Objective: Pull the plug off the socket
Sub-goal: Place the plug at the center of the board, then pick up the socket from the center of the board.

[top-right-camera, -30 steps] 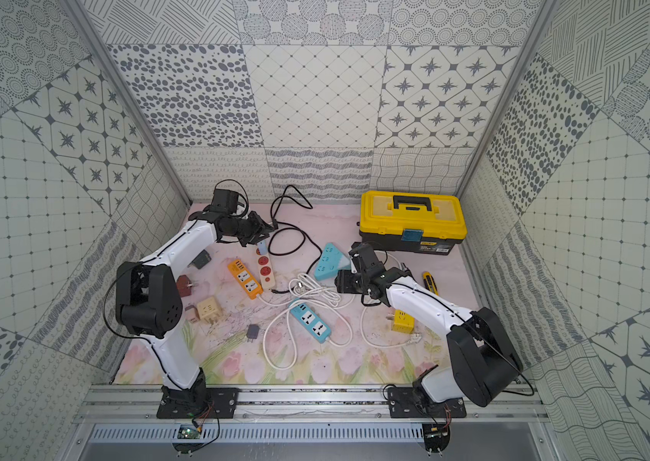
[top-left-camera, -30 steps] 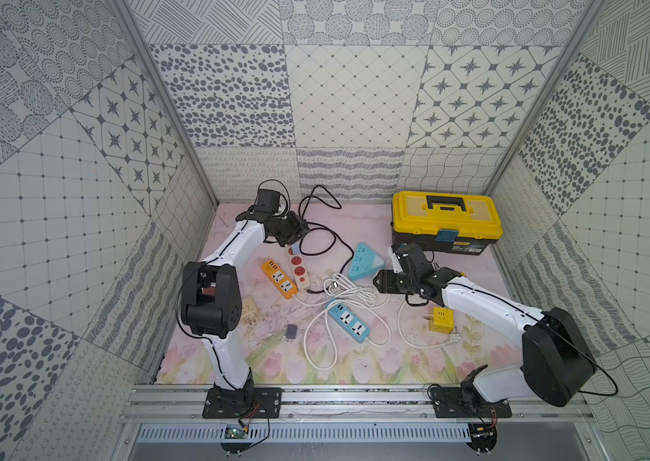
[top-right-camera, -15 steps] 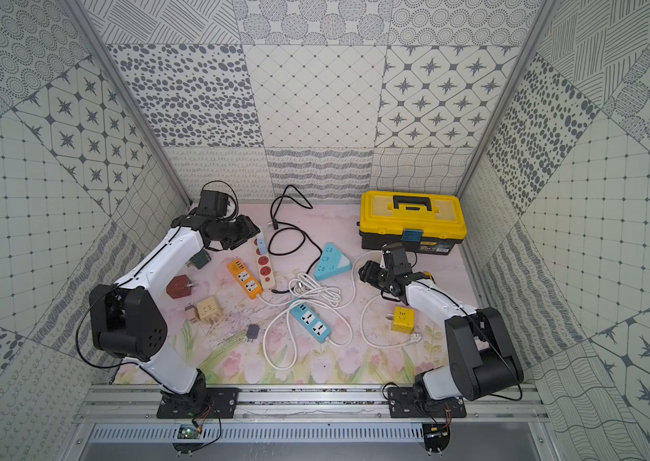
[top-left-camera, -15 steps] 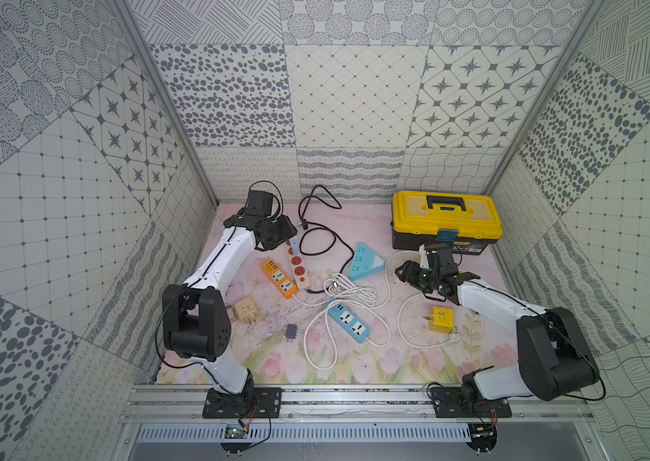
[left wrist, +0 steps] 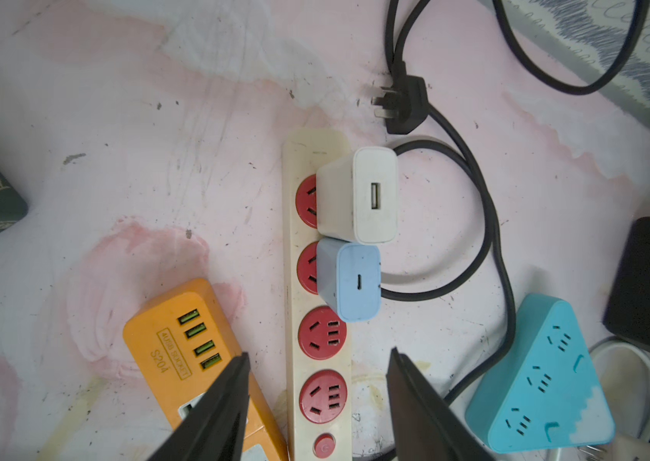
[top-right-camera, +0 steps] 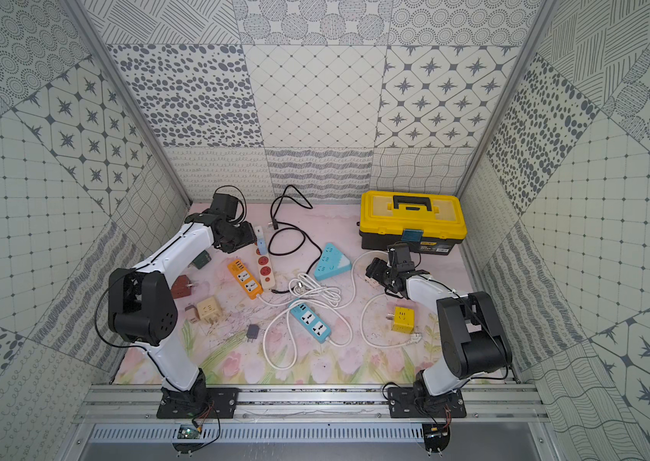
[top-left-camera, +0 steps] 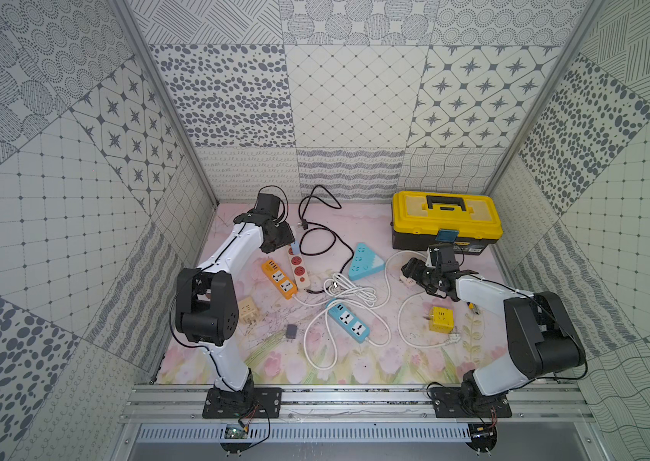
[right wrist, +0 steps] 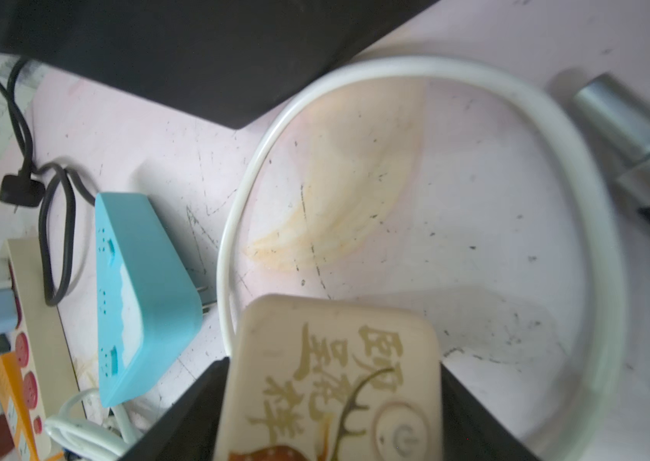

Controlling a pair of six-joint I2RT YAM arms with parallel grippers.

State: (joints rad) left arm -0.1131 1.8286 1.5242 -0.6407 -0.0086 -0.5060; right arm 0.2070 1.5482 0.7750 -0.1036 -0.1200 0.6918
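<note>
A cream power strip (left wrist: 290, 239) with red sockets lies at the back left of the mat, also seen in a top view (top-left-camera: 300, 271). Two plugs stand in it side by side: a white USB charger (left wrist: 375, 195) and a pale blue charger (left wrist: 357, 281). My left gripper (left wrist: 319, 353) hangs open above the strip's two free sockets, a short way from the blue charger, touching nothing. My right gripper (right wrist: 334, 361) is at the mat's right side (top-left-camera: 411, 271). A cream cube adapter (right wrist: 335, 379) fills the space between its fingers; whether they press on it does not show.
An orange strip (left wrist: 179, 343) lies beside the cream one, a blue triangular socket (top-left-camera: 365, 261) further right. A black cable with a loose plug (left wrist: 403, 103) loops behind. A yellow toolbox (top-left-camera: 445, 217), a blue strip (top-left-camera: 347, 321) with white cable and a yellow cube (top-left-camera: 441, 319) are nearby.
My left gripper has opened and shifted slightly left over the cream strip. My right gripper has moved right, away from the triangular socket, and its jaws stand wider.
</note>
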